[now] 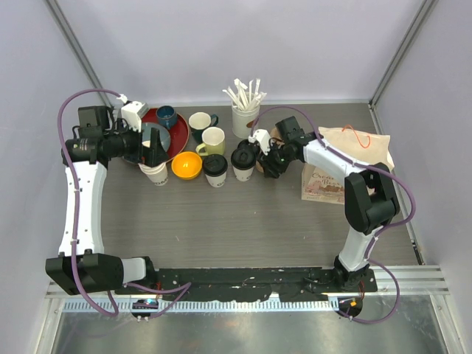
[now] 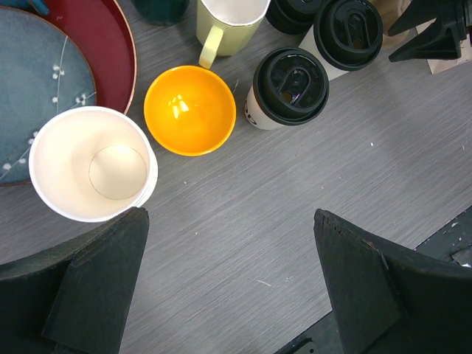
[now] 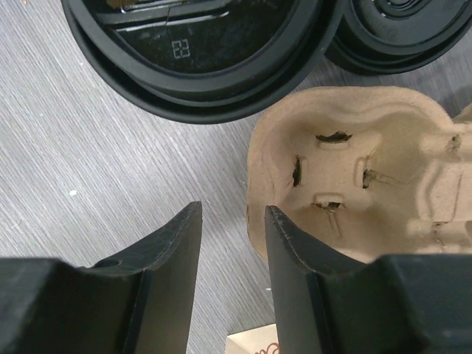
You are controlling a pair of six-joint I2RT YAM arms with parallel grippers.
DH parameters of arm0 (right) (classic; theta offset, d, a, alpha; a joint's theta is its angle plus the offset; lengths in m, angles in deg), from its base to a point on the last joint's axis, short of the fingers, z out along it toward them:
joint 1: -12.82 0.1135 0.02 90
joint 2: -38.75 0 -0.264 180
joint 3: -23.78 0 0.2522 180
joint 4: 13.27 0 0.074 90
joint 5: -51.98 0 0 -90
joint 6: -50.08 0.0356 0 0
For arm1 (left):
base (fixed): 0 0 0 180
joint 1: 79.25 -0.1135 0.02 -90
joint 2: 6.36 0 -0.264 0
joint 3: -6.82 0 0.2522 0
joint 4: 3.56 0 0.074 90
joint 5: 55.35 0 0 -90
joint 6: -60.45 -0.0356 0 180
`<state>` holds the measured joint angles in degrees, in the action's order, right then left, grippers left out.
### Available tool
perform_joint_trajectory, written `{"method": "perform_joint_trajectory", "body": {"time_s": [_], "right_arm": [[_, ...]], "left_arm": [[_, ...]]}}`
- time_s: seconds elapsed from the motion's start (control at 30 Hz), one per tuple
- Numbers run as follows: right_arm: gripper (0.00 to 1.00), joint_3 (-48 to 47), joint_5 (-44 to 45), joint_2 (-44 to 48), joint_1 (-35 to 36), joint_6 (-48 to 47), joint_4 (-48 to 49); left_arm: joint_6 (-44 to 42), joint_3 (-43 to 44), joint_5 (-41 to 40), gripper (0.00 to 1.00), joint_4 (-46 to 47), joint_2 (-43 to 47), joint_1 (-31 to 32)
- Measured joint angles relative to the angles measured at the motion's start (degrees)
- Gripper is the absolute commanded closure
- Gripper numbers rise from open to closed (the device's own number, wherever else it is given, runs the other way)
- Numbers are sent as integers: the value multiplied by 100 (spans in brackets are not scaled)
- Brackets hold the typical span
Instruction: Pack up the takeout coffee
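The right tool point(image 3: 232, 210) is nearest, at the bottom of its wrist view. Its jaws stand narrowly apart and hold nothing. The near coffee cup point(image 1: 242, 161) stands just ahead of it on the surface point(image 1: 243, 221), and the far coffee cup point(image 1: 215, 168) stands close beside that one, both upright and lidded. The pulp carrier point(image 3: 354, 169) lies against one finger; whether they touch is hard to say. A careless move may push this light carrier away or knock the near cup over. The orange bowl point(image 2: 190, 109) crowds the far cup. The left tool point(image 2: 230, 217) is wide open and empty.
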<state>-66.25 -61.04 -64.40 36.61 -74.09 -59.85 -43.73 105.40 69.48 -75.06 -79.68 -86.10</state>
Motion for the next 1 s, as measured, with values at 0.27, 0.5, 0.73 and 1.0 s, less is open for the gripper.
{"method": "perform_joint_trajectory", "body": {"time_s": [0.27,0.5,0.73,1.0], "right_arm": [[57,-197,138,-151,11,-24,0],[73,-238,238,-310,11,-17,-17],[89,-387,254,-341,11,114,-79],[99,-505,284,-361,11,286,-179]], "left_arm": [[-4,0,0,2,0,0,0],[-7,0,2,2,-4,0,0],[-20,0,2,2,-35,0,0],[-26,0,28,2,-35,0,0]]}}
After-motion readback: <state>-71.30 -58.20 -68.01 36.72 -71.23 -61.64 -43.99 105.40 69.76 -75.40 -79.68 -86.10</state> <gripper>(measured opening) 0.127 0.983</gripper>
